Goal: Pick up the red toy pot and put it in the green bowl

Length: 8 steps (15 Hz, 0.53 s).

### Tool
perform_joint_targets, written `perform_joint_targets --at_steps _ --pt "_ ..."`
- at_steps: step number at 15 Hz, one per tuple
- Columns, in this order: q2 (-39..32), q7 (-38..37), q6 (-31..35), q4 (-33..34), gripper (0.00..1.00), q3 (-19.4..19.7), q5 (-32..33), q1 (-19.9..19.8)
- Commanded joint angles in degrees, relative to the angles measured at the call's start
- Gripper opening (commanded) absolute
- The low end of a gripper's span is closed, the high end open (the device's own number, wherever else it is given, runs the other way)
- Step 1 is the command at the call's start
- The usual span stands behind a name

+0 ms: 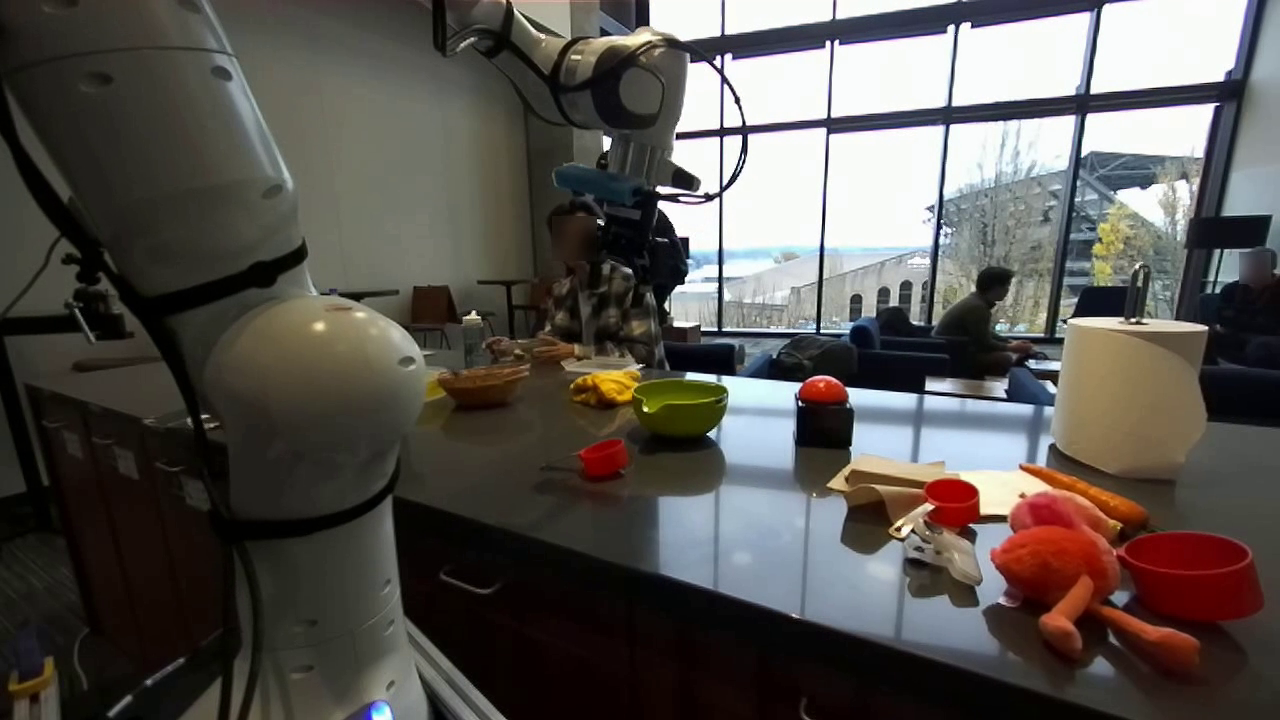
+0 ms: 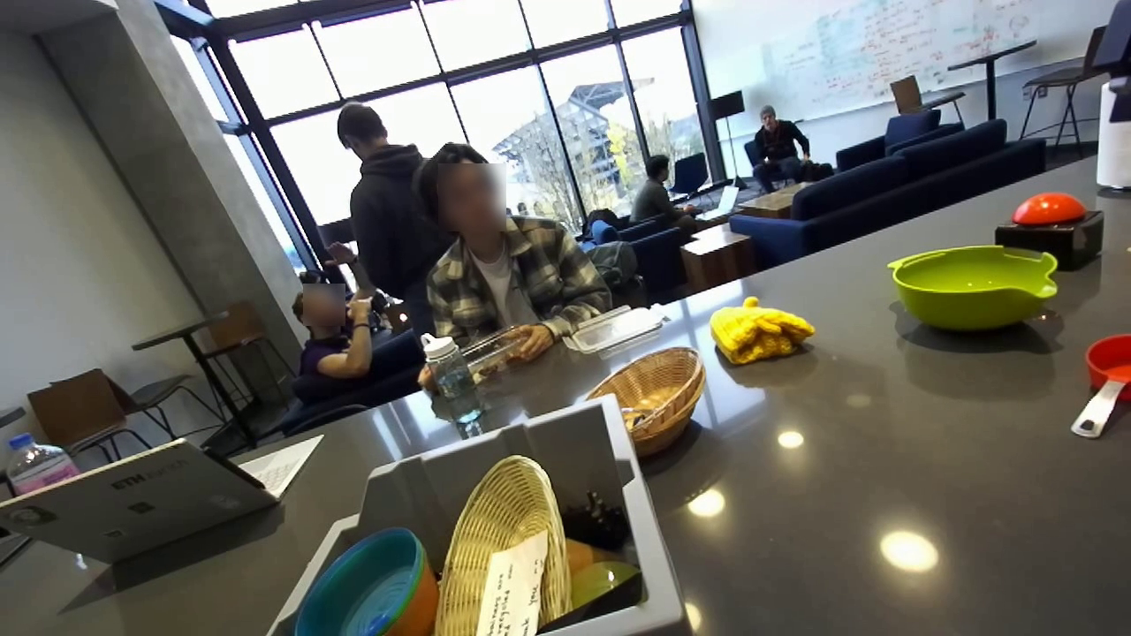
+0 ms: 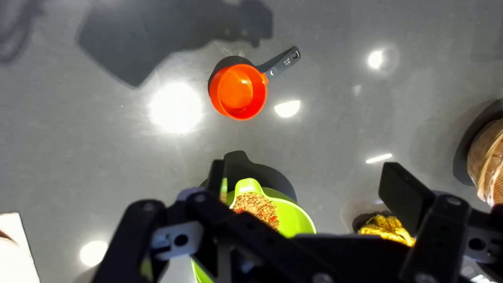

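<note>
Close up in the wrist view, has black blocky fingers [image 3: 404, 196] spread wide, high above the glossy grey desk [image 1: 750, 540]. Down on it in an exterior view, shows the squat bright-red plastic toy pot [image 1: 604, 459]; beyond, near but apart, the spouted lime-green plastic bowl [image 1: 680, 412]; farther, bunched yellow fabric [image 1: 604, 388].

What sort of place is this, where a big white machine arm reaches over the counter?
Probably a shared lounge in an office or university building, though the pictures don't settle which. A whiteboard with writing on it, dark blue sofas and tall windows suggest it.
</note>
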<state>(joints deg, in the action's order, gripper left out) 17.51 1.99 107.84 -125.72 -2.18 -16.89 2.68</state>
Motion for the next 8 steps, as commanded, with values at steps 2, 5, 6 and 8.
perform_joint_targets --at_steps 2,5,6,8 --pt "0.0 -0.1 0.0 0.0 1.00 0.3 0.1 0.3" --pt "0.0 -0.1 0.1 -0.1 1.00 0.3 0.1 0.3" --pt "-0.4 -0.6 0.5 0.1 1.00 0.4 0.3 0.0" --pt "-2.3 -1.1 3.8 -0.6 1.00 -0.5 1.0 0.3"
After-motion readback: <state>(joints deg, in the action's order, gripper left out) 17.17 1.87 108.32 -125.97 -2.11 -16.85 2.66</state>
